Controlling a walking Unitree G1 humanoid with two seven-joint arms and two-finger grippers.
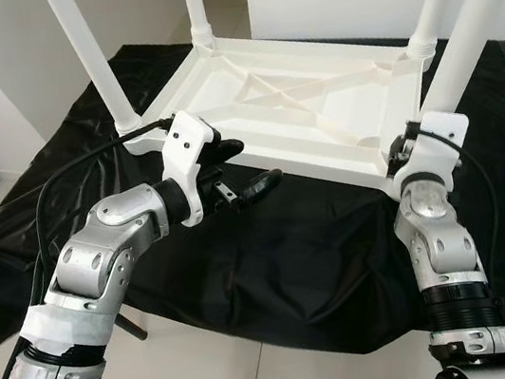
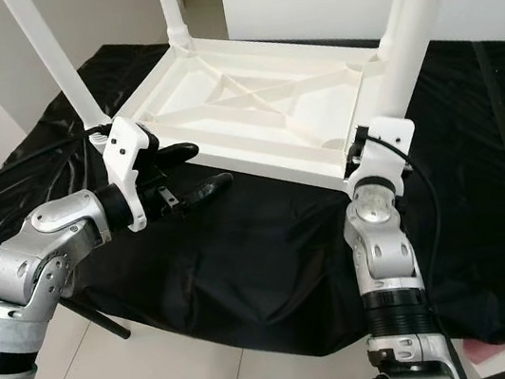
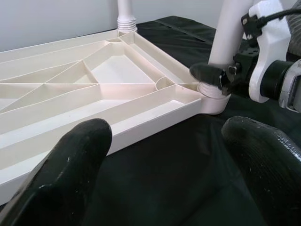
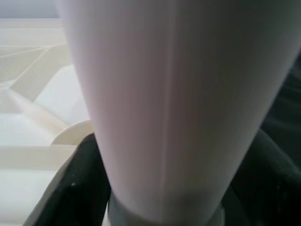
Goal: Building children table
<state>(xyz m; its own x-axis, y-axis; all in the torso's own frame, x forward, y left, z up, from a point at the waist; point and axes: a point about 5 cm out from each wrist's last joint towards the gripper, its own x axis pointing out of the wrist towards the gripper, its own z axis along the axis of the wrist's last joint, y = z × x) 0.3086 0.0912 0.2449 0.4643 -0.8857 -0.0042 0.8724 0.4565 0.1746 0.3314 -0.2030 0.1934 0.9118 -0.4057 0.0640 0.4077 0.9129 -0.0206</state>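
Okay, upturned white table [image 1: 288, 107] sits on black-draped worktop [image 1: 272, 254]; my right gripper [image 3: 214, 77] pinches its 4 o'clock leg [image 1: 471, 20], my left gripper [image 1: 239, 167] spread, at 8 o'clock edge.

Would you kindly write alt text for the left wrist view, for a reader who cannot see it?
The right gripper clasps the base of a white table leg at the corner of the upturned white tabletop, which lies on a black cloth. The left gripper's black fingers frame the foreground, open.
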